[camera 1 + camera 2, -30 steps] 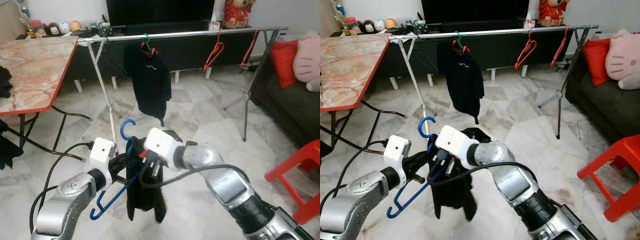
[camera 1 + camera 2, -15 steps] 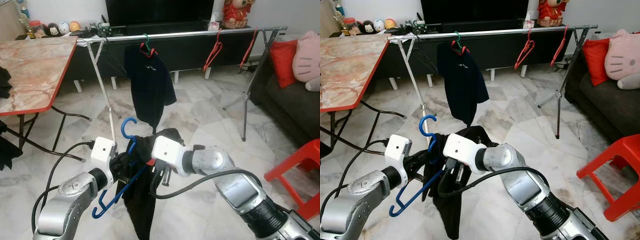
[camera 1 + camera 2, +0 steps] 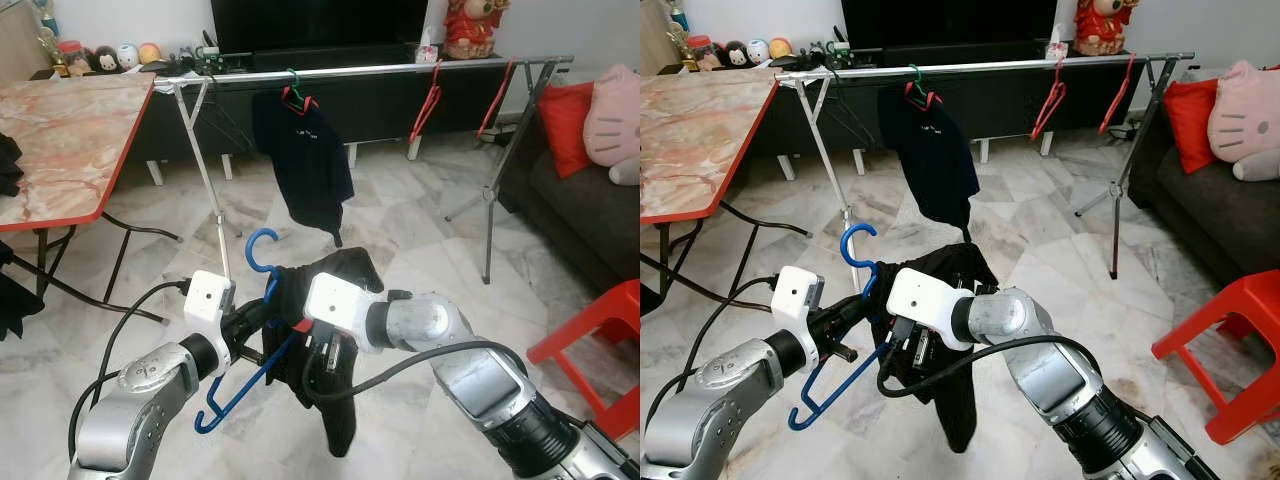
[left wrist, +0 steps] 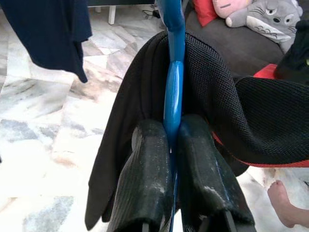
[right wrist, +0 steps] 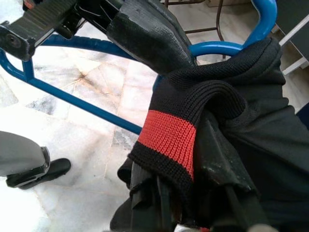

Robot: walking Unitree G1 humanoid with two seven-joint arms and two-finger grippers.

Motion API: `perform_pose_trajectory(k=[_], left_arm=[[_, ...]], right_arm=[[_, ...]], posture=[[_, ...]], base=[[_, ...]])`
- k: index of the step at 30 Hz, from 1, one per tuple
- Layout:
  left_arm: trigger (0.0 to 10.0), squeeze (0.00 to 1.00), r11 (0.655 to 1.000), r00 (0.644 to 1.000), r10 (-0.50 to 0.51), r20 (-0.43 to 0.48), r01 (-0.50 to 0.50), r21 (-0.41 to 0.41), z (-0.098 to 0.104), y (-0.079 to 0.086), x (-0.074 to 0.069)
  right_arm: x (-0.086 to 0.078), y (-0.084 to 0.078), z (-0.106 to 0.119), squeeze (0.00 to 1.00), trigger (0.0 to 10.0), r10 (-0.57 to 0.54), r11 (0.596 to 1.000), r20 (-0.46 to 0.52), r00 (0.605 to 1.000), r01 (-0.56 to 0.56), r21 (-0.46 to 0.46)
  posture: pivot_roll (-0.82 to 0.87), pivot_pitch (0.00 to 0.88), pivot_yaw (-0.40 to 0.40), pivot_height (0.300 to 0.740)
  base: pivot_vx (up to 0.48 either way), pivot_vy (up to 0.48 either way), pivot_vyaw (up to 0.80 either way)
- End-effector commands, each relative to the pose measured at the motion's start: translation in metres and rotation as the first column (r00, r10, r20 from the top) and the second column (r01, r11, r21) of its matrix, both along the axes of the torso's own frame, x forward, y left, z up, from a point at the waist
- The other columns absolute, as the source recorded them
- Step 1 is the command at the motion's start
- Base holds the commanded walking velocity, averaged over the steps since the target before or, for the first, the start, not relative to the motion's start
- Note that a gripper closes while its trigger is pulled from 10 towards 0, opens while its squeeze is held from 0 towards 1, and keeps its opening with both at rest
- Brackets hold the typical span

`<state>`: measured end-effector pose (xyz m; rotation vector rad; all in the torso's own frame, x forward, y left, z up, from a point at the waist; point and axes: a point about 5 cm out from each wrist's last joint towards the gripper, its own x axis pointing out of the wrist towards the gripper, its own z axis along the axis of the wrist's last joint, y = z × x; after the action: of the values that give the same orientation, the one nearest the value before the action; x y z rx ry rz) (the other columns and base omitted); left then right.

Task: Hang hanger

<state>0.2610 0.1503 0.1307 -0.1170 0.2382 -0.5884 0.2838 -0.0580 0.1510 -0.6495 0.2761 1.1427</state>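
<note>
- Blue hanger [image 3: 262,300]: held low before the robot, well short of the drying rack; hook upward, one arm slanting down toward the floor.
- Left gripper [image 4: 171,159]: jaws clamped on the blue hanger's neck, one black finger [image 4: 145,179] on each side of the blue bar.
- Black garment [image 3: 325,340]: draped over the blue hanger, hanging down between the two arms; collar with a red band [image 5: 166,140] visible in the right wrist view.
- Right gripper [image 5: 193,193]: jaws closed on the garment's collar, just beside the hanger's neck.
- Drying rack [image 3: 400,68]: silver rail on splayed legs, standing across the room on the marble floor [image 3: 400,230].
- Dark shirt [image 3: 305,160]: hanging on the rail from a green hook.
- Two red hangers [image 3: 428,100]: bare, toward the rail's right end.
- Table [image 3: 60,140]: marble-patterned top with red edge, at left.
- Red stool [image 3: 600,340]: at right, near a dark sofa [image 3: 580,210].
</note>
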Motion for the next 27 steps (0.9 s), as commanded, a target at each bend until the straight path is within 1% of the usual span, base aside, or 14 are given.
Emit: perform_pose_trajectory(k=[1, 2, 3, 4, 5, 14, 20, 22, 26, 27], left_arm=[[10.0, 0.0, 0.999, 0.996, -0.009, 0.088, 0.012, -0.03, 0.016, 0.0, 0.0], [10.0, 0.0, 0.999, 0.996, -0.011, 0.089, 0.014, -0.033, 0.016, -0.001, 0.001], [10.0, 0.0, 0.999, 0.996, -0.014, 0.089, 0.017, -0.036, 0.017, -0.001, 0.001], [10.0, 0.0, 0.999, 0.996, -0.016, 0.088, 0.02, -0.039, 0.017, -0.002, 0.001], [10.0, 0.0, 0.999, 0.996, -0.019, 0.088, 0.023, -0.041, 0.017, -0.002, 0.001], [10.0, 0.0, 0.999, 0.996, -0.018, 0.087, 0.022, -0.041, 0.016, 0.0, 0.001], [10.0, 0.0, 0.999, 0.996, -0.014, 0.087, 0.018, -0.041, 0.015, 0.001, 0.001], [10.0, 0.0, 0.999, 0.996, -0.004, 0.088, 0.007, -0.039, 0.014, 0.002, 0.002], [10.0, 0.0, 0.999, 0.996, -0.001, 0.087, 0.004, -0.041, 0.014, 0.002, 0.002], [10.0, 0.0, 0.999, 0.996, 0.004, 0.084, -0.001, -0.043, 0.013, 0.002, 0.002]], right_arm=[[-0.002, 0.005, 0.002, 0.6, 10.0, 0.032, 0.999, 0.01, 0.999, -0.033, 0.005], [-0.001, 0.005, 0.003, 0.6, 10.0, 0.031, 1.0, 0.012, 0.999, -0.031, 0.005], [-0.001, 0.005, 0.003, 0.78, 10.0, 0.029, 1.0, 0.013, 0.999, -0.029, 0.005], [-0.001, 0.005, 0.003, 0.78, 10.0, 0.028, 1.0, 0.014, 1.0, -0.028, 0.006], [-0.001, 0.005, 0.003, 1.0, 10.0, 0.027, 1.0, 0.015, 1.0, -0.027, 0.006], [-0.001, 0.005, 0.003, 1.0, 10.0, 0.033, 0.999, 0.016, 0.999, -0.033, 0.007], [-0.004, 0.002, 0.002, 1.0, 10.0, 0.049, 0.999, 0.012, 0.999, -0.049, -0.011], [-0.006, -0.001, 0.001, 1.0, 10.0, 0.062, 0.998, 0.01, 0.998, -0.062, -0.028], [-0.006, -0.003, 0.0, 1.0, 10.0, 0.066, 0.997, 0.009, 0.998, -0.065, -0.034], [-0.01, -0.006, -0.001, 1.0, 10.0, 0.088, 0.995, 0.003, 0.996, -0.087, -0.052]], posture=[[-0.12, 0.0, -0.008, 0.74], [-0.12, 0.0, -0.008, 0.74], [-0.12, 0.0, -0.008, 0.74], [-0.12, 0.0, -0.008, 0.74], [-0.12, 0.0, -0.007, 0.74], [-0.12, 0.0, -0.007, 0.74], [-0.12, 0.0, -0.007, 0.74], [-0.12, 0.0, -0.006, 0.74], [-0.12, 0.0, -0.006, 0.74], [-0.13, 0.0, -0.006, 0.74]], base=[[0.0, 0.0, 0.0], [0.0, 0.0, 0.0], [0.0, 0.0, 0.0], [0.0, 0.0, 0.0], [0.0, 0.0, 0.0], [0.0, 0.0, 0.0], [0.0, 0.0, 0.0], [0.0, 0.0, 0.0], [0.0, 0.0, 0.0], [0.0, 0.0, 0.0]])
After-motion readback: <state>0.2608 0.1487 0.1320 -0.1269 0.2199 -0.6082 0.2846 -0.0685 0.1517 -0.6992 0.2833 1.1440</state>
